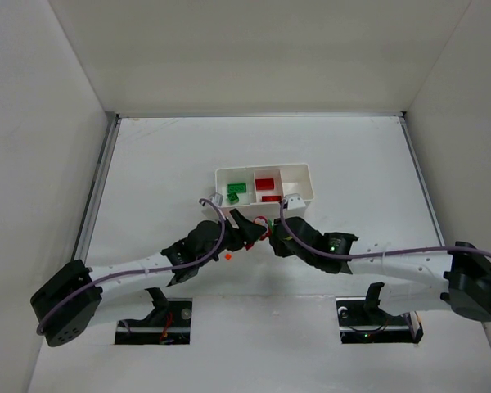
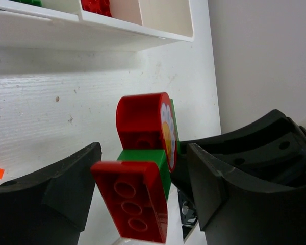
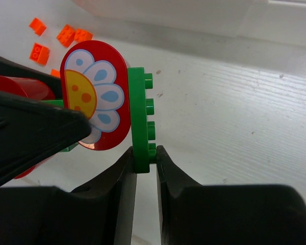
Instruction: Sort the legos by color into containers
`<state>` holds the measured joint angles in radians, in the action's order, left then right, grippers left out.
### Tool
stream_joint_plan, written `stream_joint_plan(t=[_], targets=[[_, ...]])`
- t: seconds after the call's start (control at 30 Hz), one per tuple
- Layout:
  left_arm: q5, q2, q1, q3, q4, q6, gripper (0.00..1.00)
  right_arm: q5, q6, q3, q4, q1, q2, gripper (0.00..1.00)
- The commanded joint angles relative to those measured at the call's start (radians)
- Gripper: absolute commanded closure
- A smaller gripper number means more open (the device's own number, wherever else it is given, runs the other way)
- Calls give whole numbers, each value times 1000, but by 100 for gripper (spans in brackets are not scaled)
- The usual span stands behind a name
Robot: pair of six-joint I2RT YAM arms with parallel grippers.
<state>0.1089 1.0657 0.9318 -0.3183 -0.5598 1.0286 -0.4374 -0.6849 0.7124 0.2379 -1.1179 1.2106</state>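
Note:
A joined lego piece point(image 2: 143, 122) hangs between my two grippers, just in front of the white tray point(image 1: 305, 196). It is a red rounded brick with a flower print point(image 3: 97, 102), a green brick point(image 2: 143, 158), a red plate point(image 2: 130, 199) and a thin green plate point(image 3: 139, 117). My right gripper point(image 3: 144, 153) is shut on the lower end of the green plate. My left gripper point(image 2: 143, 153) is open, with its fingers point(image 2: 66, 189) on either side of the piece. In the top view both grippers point(image 1: 262, 233) meet. The tray holds green bricks point(image 1: 235, 191) on the left and red bricks point(image 1: 266, 187) in the middle.
Several small orange bits point(image 3: 66, 34) lie on the table near the tray's front wall. One orange bit point(image 1: 227, 256) lies under the left arm. The tray's right compartment point(image 1: 296, 182) shows no brick. White walls enclose the table on three sides.

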Motion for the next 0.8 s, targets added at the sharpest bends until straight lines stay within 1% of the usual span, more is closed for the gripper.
stream_joint_plan(t=[0.0,0.1,0.23,0.37,0.5,0.77], targets=[[57,13,18,-11,-71,11,39,-12,-18,50,-49,-29,3,81],[72,16,22,-5,-81,14,48,-17,-28,42,-49,-32,1,81],[74,4,20,-2,-75,11,64,-21,-31,30,-49,-32,-14,81],[61,-9,17,1,-66,7,74,-26,-31,18,-45,-32,-39,81],[32,-30,0,5,-34,-2,79,-32,-25,1,-34,-21,-68,81],[-15,-108,-46,25,37,-25,81,-46,5,7,-18,20,-89,81]])
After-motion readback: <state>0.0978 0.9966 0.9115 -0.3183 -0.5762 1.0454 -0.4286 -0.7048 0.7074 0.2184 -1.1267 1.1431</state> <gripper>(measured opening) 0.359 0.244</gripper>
